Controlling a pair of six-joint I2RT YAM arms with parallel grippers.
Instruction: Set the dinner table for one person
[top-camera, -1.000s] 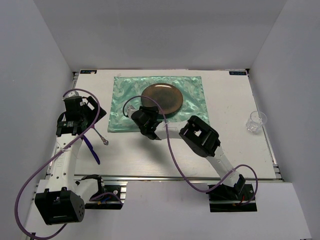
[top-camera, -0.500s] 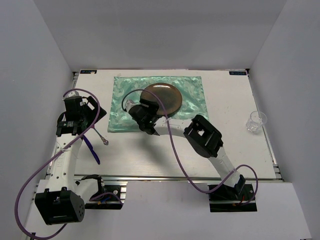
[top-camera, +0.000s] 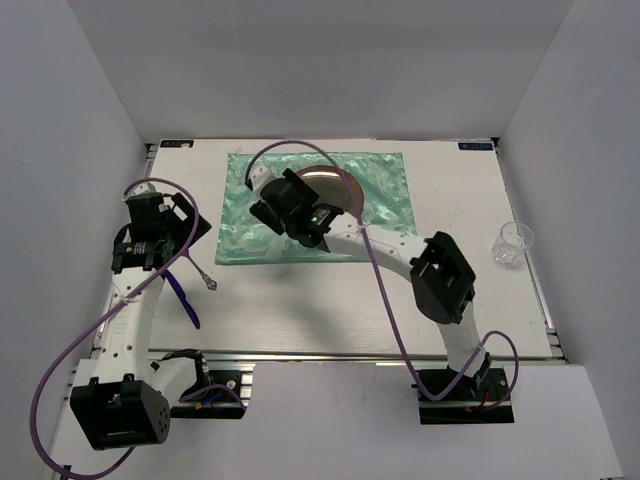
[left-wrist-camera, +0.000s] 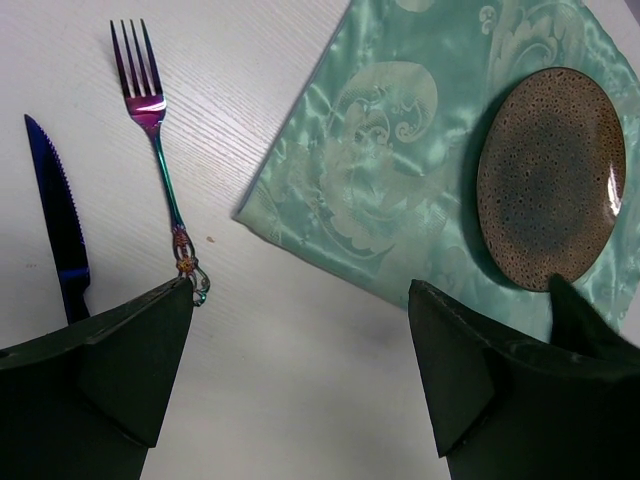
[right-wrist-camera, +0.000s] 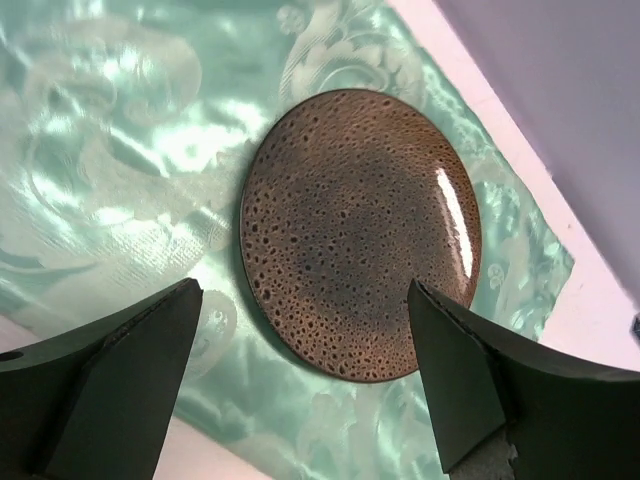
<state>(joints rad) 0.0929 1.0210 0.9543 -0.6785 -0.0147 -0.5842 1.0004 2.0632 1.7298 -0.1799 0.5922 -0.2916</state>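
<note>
The white dinner table (top-camera: 428, 340) carries a shiny green cloth (top-camera: 385, 190) with a brown speckled plate (top-camera: 348, 195) on it. My right gripper (top-camera: 290, 205) hovers open and empty over the plate's left part. In the right wrist view the plate (right-wrist-camera: 360, 230) lies between and beyond my open gripper (right-wrist-camera: 305, 375). My left gripper (top-camera: 185, 225) is open and empty above the table's left side. An iridescent fork (left-wrist-camera: 160, 160) and a blue knife (left-wrist-camera: 60, 230) lie left of the cloth (left-wrist-camera: 380, 170), ahead of my left gripper (left-wrist-camera: 300, 370).
A clear glass (top-camera: 512, 242) stands near the table's right edge. The fork (top-camera: 203, 277) and knife (top-camera: 186, 300) lie on bare table at the front left. Grey walls enclose the table on three sides.
My right arm has risen from the plate's front-left edge, and its gripper is now over the plate. The left arm has not moved.
</note>
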